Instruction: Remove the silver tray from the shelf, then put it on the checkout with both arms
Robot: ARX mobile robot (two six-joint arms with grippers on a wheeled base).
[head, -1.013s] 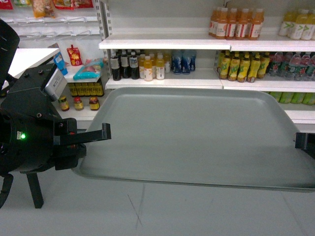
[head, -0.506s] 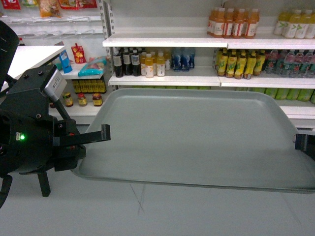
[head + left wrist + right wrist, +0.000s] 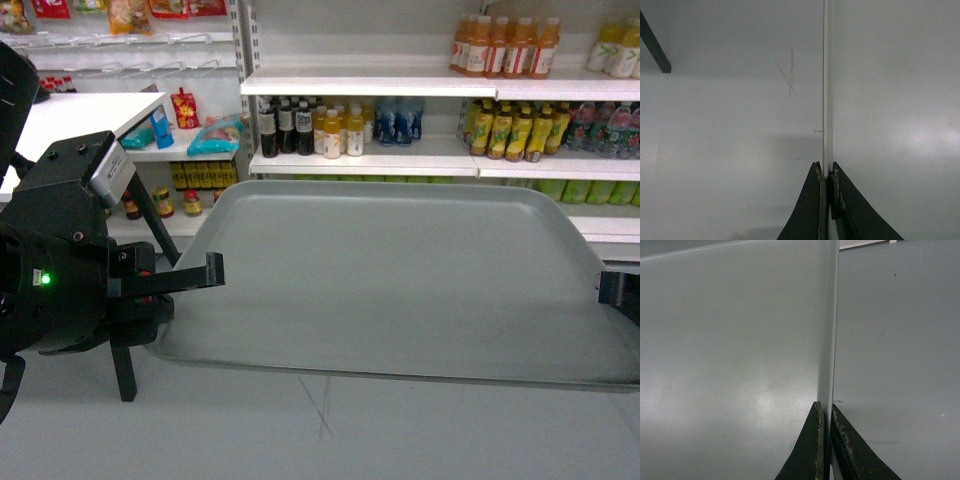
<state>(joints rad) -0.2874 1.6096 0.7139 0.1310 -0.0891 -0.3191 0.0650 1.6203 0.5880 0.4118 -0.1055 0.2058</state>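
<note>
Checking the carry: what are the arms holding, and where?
The flat grey-green rectangular tray, pinched by its rim at both short ends: left end effector, right end effector.

Bulky matte-black arm with thin, worn finger blades

Behind the left gripper (image 3: 212,272), a black housing carries a green light, small screws and a grey block; the fingertips (image 3: 816,200) show scuffed, pale-chipped inner edges.

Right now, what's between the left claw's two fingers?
The thin rim of the flat grey-green silver tray, seen edge-on in the left wrist view. The left claw is clamped on it, with no gap showing.
</note>
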